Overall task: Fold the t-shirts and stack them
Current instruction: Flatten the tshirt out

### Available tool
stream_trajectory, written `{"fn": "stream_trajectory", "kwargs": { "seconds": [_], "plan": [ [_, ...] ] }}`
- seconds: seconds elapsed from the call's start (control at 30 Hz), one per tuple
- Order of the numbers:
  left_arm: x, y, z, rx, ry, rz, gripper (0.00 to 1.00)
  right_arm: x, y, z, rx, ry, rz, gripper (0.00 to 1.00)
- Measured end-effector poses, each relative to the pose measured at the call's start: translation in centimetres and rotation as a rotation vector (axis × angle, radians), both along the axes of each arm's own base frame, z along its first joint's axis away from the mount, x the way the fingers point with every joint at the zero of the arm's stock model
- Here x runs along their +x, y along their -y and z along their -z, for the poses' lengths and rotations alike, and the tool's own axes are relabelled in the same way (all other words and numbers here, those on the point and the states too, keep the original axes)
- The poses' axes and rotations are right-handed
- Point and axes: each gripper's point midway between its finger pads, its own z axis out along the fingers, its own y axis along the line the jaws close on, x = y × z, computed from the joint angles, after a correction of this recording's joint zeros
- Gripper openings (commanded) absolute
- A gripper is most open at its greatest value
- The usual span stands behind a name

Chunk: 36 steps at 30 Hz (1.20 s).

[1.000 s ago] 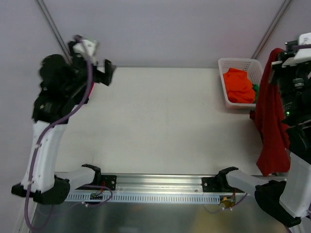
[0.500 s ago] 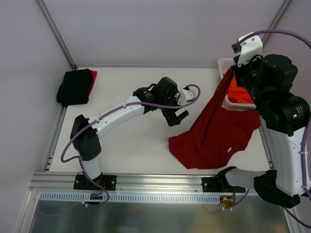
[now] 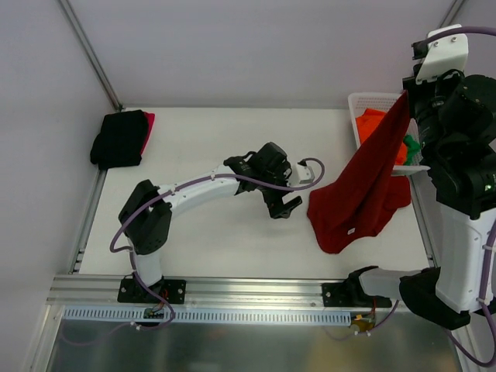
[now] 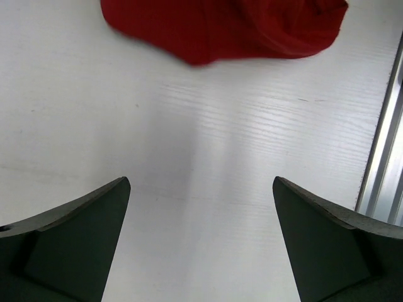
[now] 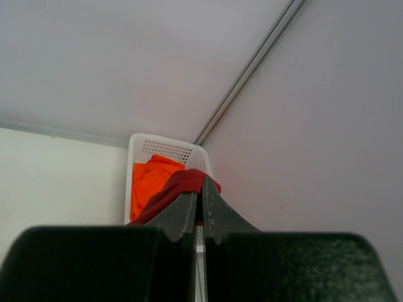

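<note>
My right gripper [image 3: 406, 96] is shut on the dark red t-shirt [image 3: 364, 186] and holds it high over the table's right side; its lower part drapes on the table. In the right wrist view the cloth [image 5: 179, 187] is pinched at the tips of my right gripper [image 5: 200, 192]. My left gripper [image 3: 285, 205] is open and empty at mid table, just left of the shirt's hem [image 4: 220, 28]. A folded black t-shirt [image 3: 118, 138] with a bright red one [image 3: 147, 122] under it lies at the far left corner. Orange [image 3: 370, 124] and green [image 3: 410, 144] shirts are in the basket.
A white lattice basket [image 3: 356, 105] stands at the far right corner; it also shows in the right wrist view [image 5: 165, 148]. An aluminium rail [image 3: 256, 291] runs along the near edge. Frame posts rise at both far corners.
My right gripper has lowered the dark red shirt slightly, so more of it lies on the table. My left arm moved far right and down.
</note>
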Motion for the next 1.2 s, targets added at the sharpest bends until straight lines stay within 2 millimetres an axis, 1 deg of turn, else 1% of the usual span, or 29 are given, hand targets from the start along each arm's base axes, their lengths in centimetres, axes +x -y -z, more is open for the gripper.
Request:
{"fn": "stream_trajectory", "kwargs": {
  "seconds": [0.07,0.13,0.2,0.27,0.33,0.4,0.47,0.5,0.57,0.67,0.73,0.9,1.07,1.2],
  "plan": [
    [-0.5,0.5,0.3,-0.017,-0.008,0.025,0.99,0.0,0.0,0.0,0.000,-0.001,0.003,0.00],
    [-0.5,0.9,0.2,-0.031,0.010,0.040,0.99,0.1,-0.1,0.1,0.000,-0.003,-0.002,0.00],
    [0.1,1.5,-0.1,-0.059,0.051,0.049,0.99,0.1,-0.4,0.2,0.004,-0.007,-0.019,0.00],
    [0.9,2.1,-0.4,-0.086,0.103,0.054,0.99,-0.1,-1.2,0.6,0.008,-0.017,-0.072,0.00],
    [1.3,2.5,-0.6,-0.105,0.128,0.058,0.99,-0.6,-2.9,1.4,0.017,-0.038,-0.188,0.00],
    [1.5,2.8,-0.9,-0.122,0.141,0.061,0.99,-1.9,-5.1,2.4,0.020,-0.065,-0.335,0.00],
    [1.7,3.2,-1.3,-0.146,0.153,0.065,0.99,-4.3,-7.9,3.4,0.031,-0.102,-0.531,0.00],
    [1.7,3.3,-1.5,-0.152,0.155,0.067,0.99,-5.4,-8.9,3.6,0.037,-0.111,-0.605,0.00],
    [1.6,3.6,-1.7,-0.171,0.153,0.079,0.99,-8.0,-10.8,3.5,0.051,-0.126,-0.753,0.00],
    [1.1,4.0,-2.0,-0.195,0.140,0.103,0.99,-10.6,-12.2,2.9,0.060,-0.113,-0.883,0.00],
    [0.7,4.2,-2.2,-0.210,0.129,0.123,0.99,-11.6,-12.9,3.0,0.062,-0.125,-0.940,0.00],
    [0.0,4.3,-1.9,-0.231,0.112,0.172,0.99,-12.6,-13.6,4.2,0.070,-0.184,-1.003,0.00],
    [-0.4,4.4,-1.2,-0.247,0.067,0.200,0.99,-12.9,-13.6,4.7,0.074,-0.205,-1.008,0.00],
    [-1.5,4.3,-0.7,-0.254,0.012,0.236,0.99,-12.6,-13.4,4.7,0.075,-0.204,-0.989,0.00]
  ]
}}
